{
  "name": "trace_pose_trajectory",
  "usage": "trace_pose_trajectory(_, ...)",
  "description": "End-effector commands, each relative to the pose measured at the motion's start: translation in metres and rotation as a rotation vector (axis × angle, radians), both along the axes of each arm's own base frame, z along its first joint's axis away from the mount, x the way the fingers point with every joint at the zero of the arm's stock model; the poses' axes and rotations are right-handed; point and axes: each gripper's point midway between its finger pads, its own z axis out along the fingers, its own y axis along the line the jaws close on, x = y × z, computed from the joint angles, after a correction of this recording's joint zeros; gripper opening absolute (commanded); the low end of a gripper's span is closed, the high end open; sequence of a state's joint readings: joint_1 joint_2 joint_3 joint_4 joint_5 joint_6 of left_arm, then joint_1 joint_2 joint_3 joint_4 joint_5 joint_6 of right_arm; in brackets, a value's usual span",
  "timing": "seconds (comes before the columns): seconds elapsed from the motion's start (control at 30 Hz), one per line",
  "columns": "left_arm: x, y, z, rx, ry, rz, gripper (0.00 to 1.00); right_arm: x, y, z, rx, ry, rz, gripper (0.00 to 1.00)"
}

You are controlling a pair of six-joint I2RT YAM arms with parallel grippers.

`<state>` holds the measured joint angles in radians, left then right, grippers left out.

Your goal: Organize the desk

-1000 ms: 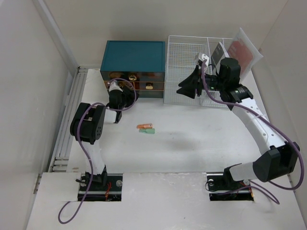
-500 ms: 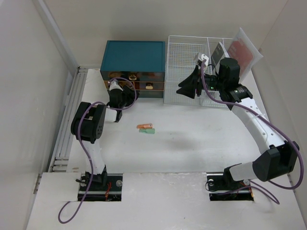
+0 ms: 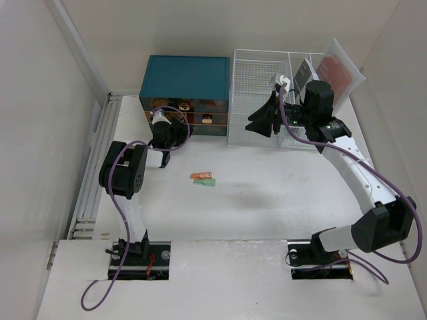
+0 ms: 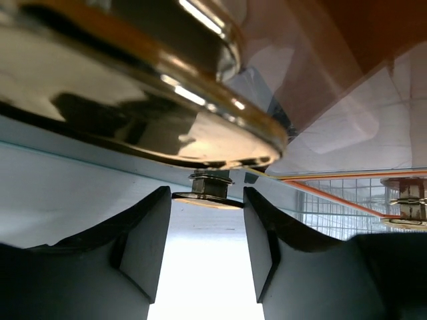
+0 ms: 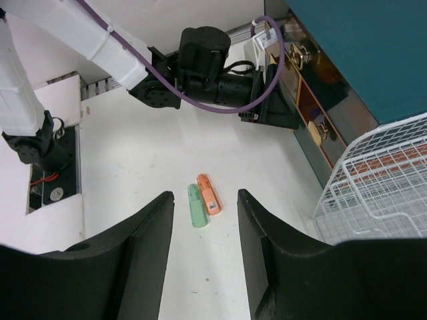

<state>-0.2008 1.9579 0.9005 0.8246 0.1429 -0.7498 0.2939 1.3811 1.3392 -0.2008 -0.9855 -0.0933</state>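
Observation:
The desk (image 3: pixel 267 200) is a wide white tabletop. An orange highlighter (image 3: pixel 200 176) (image 5: pixel 209 193) and a green one (image 3: pixel 205 182) (image 5: pixel 196 207) lie side by side on it. A teal drawer box (image 3: pixel 187 77) (image 5: pixel 360 47) stands at the back. My left gripper (image 3: pixel 177 129) (image 4: pixel 207 200) is at its drawer fronts, with the fingertips either side of the base of a brass knob (image 4: pixel 133 87); whether they press on it I cannot tell. My right gripper (image 3: pixel 257 125) (image 5: pixel 205 195) hangs open and empty, high up by the front of the wire rack.
A white wire-mesh file rack (image 3: pixel 260 73) (image 5: pixel 373 180) stands right of the drawer box, holding papers (image 3: pixel 337 67) at its far right. White walls close in on the left and right. A slotted rail (image 3: pixel 97 167) runs along the desk's left edge.
The left gripper has edged slightly closer to the drawer front and its jaws have narrowed a little. The right arm and the highlighters have not moved.

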Motion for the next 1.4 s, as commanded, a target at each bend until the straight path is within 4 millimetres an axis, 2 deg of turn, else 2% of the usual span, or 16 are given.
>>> trace_pose_trajectory(0.0, 0.019, -0.005, 0.028, -0.017, -0.083, -0.018, 0.42, -0.002, 0.000, 0.010, 0.014, -0.050, 0.027, 0.49)
trace_pose_trajectory(0.1, 0.019, -0.005, 0.028, -0.017, -0.083, -0.018, 0.38, -0.002, 0.000, 0.010, 0.011, -0.059, 0.028, 0.49)
trace_pose_trajectory(0.27, 0.016, -0.004, 0.024, -0.015, -0.073, -0.018, 0.25, -0.002, 0.000, 0.010, 0.011, -0.059, 0.028, 0.49)
trace_pose_trajectory(0.43, 0.004, -0.004, 0.015, -0.034, -0.054, -0.022, 0.23, -0.003, 0.000, 0.010, 0.013, -0.058, 0.037, 0.49)
trace_pose_trajectory(0.47, 0.002, -0.004, 0.019, -0.037, -0.069, -0.022, 0.23, -0.003, 0.000, 0.010, 0.013, -0.058, 0.037, 0.49)
trace_pose_trajectory(0.6, -0.015, -0.005, 0.020, -0.067, -0.075, -0.032, 0.23, -0.002, 0.001, 0.005, 0.009, -0.041, 0.037, 0.49)
trace_pose_trajectory(0.63, -0.025, -0.003, 0.008, -0.063, -0.051, -0.031, 0.23, -0.002, 0.001, 0.005, 0.008, -0.041, 0.037, 0.49)
trace_pose_trajectory(0.7, -0.031, -0.003, 0.014, -0.078, -0.067, -0.039, 0.23, -0.004, 0.001, 0.006, 0.011, -0.040, 0.047, 0.49)
trace_pose_trajectory(0.73, -0.041, -0.003, 0.003, -0.075, -0.036, -0.046, 0.23, -0.004, 0.001, 0.006, 0.011, -0.040, 0.048, 0.49)
trace_pose_trajectory(0.83, -0.052, -0.001, 0.012, -0.081, -0.069, -0.048, 0.23, -0.004, 0.001, 0.006, 0.011, -0.040, 0.048, 0.49)
trace_pose_trajectory(0.87, -0.064, -0.003, 0.003, -0.086, -0.045, -0.053, 0.23, -0.004, 0.001, 0.006, 0.011, -0.040, 0.048, 0.49)
trace_pose_trajectory(0.97, -0.084, -0.003, -0.002, -0.094, -0.042, -0.059, 0.23, -0.004, 0.001, 0.006, 0.011, -0.040, 0.048, 0.49)
trace_pose_trajectory(1.1, -0.097, -0.004, -0.005, -0.103, -0.039, -0.066, 0.23, -0.005, 0.002, 0.006, 0.013, -0.039, 0.056, 0.49)
trace_pose_trajectory(1.2, -0.103, -0.003, -0.009, -0.100, -0.026, -0.065, 0.36, -0.005, 0.002, 0.006, 0.013, -0.039, 0.056, 0.49)
trace_pose_trajectory(1.23, -0.103, -0.001, -0.007, -0.098, -0.028, -0.056, 0.56, -0.003, 0.002, 0.003, 0.011, -0.031, 0.056, 0.49)
trace_pose_trajectory(1.37, -0.104, 0.001, -0.010, -0.080, 0.002, -0.049, 0.85, -0.003, 0.002, 0.003, 0.011, -0.030, 0.056, 0.49)
